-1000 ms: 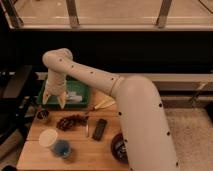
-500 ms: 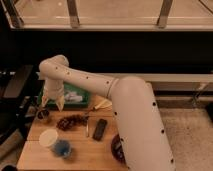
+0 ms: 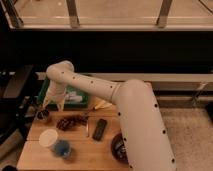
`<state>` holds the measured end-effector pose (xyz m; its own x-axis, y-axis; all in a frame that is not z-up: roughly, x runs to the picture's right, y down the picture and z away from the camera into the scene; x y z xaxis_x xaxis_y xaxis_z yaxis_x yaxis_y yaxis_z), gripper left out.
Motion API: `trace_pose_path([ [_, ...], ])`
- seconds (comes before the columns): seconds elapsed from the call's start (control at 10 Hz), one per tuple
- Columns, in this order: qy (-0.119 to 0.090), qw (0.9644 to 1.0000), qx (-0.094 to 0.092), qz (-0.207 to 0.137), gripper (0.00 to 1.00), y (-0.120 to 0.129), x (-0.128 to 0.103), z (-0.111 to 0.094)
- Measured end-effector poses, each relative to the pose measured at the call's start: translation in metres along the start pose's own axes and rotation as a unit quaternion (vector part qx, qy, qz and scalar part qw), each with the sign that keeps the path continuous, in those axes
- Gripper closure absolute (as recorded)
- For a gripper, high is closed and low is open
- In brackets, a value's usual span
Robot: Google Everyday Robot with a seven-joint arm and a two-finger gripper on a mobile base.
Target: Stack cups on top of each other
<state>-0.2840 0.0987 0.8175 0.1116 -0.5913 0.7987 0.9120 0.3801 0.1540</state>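
Observation:
A whitish translucent cup (image 3: 48, 137) stands near the front left of the wooden table (image 3: 90, 152). A blue cup (image 3: 62, 148) sits right beside it, toward the front. A small dark brownish cup (image 3: 42, 115) stands at the table's left edge. My gripper (image 3: 51, 104) hangs at the end of the white arm, just above and to the right of the dark cup. Nothing shows in it.
A green tray (image 3: 77, 97) lies at the back left, behind the gripper. A brown clump (image 3: 70, 121), a black oblong device (image 3: 100, 129) and a yellow item (image 3: 102, 104) lie mid-table. A dark maroon bowl (image 3: 119, 146) sits front right, partly behind my arm.
The gripper has swung left and down, from over the green tray toward the dark brownish cup at the table's left edge.

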Motion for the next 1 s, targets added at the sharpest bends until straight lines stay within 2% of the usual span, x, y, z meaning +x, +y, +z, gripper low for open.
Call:
trace_pose_path([
  [0.4, -0.019, 0.9996, 0.019, -0.003, 0.35, 0.002, 0.005, 0.019],
  [1.0, -0.045, 0.9984, 0.032, -0.014, 0.35, 0.000, 0.001, 0.036],
])
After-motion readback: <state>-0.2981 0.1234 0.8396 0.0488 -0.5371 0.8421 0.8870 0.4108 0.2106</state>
